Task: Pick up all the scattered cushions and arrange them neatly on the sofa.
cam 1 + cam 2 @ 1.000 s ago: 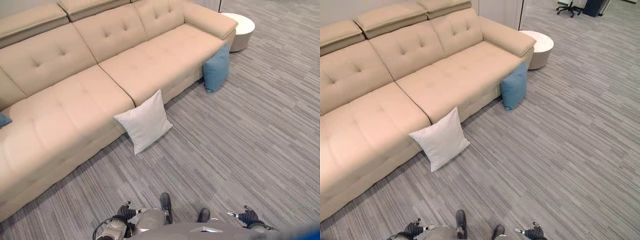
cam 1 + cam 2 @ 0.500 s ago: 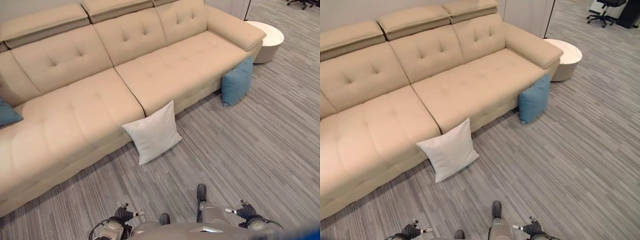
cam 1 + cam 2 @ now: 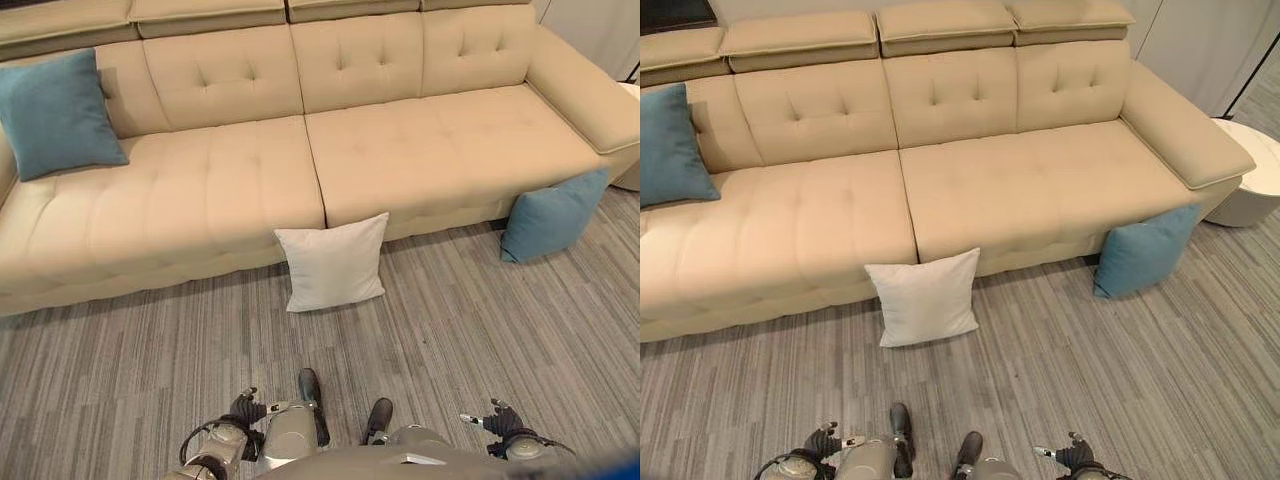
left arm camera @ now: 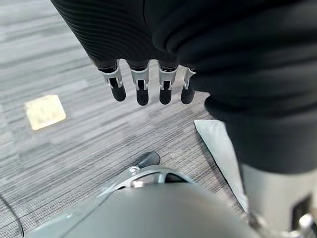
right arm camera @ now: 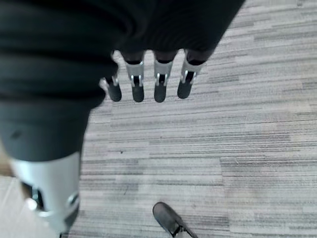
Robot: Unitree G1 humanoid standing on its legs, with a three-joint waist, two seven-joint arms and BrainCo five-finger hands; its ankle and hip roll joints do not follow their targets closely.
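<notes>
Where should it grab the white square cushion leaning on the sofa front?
Probably the top edge of the white square fabric cushion, reached from above: it stands upright on the carpet against the beige sofa, so that edge is free. Fingers over it, thumb on the front face.

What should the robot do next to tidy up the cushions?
Probably step forward and reach down for the white cushion. It leans on the sofa front, straight ahead on the floor and nearest. Both the left robot hand and the right robot hand hang open and hold nothing. The blue cushion on the floor sits farther right; another blue cushion is already on the seat.
</notes>
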